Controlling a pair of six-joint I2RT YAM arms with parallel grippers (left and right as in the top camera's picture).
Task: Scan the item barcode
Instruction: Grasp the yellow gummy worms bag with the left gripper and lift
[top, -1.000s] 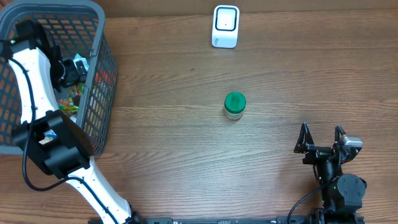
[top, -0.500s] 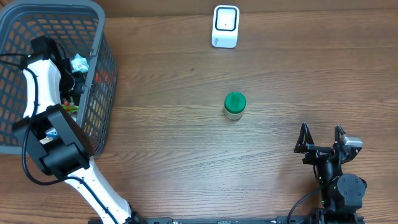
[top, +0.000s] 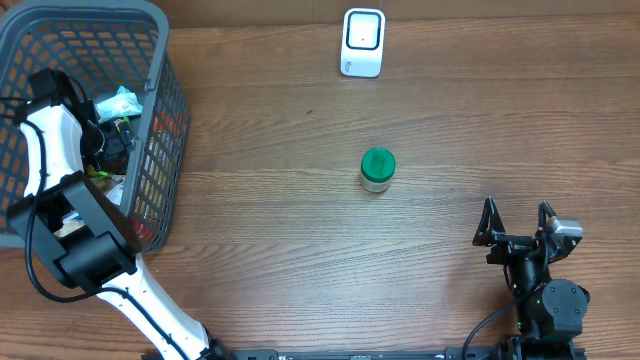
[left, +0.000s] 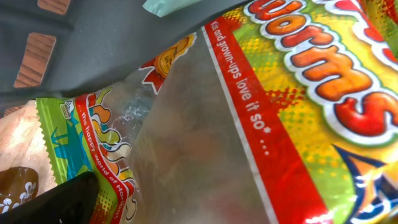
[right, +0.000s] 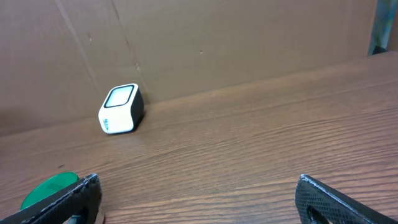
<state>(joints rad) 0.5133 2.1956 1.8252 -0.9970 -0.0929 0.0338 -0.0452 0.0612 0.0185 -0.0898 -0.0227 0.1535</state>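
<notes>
Status: early stage. Yellow-and-red gummy-worm candy bag (left: 261, 124) lies ungrasped inside grey plastic mesh basket (top: 100, 14), upper left; left jaws released above it, right jaws released, idle. Pick-up and pass at white boxy scanner (top: 362, 42) outstanding.

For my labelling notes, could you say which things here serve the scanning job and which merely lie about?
In the job: white box-shaped barcode scanner; yellow-and-red gummy worms bag; grey plastic mesh basket.
Lying about, it seems: green-lidded clear jar.
</notes>
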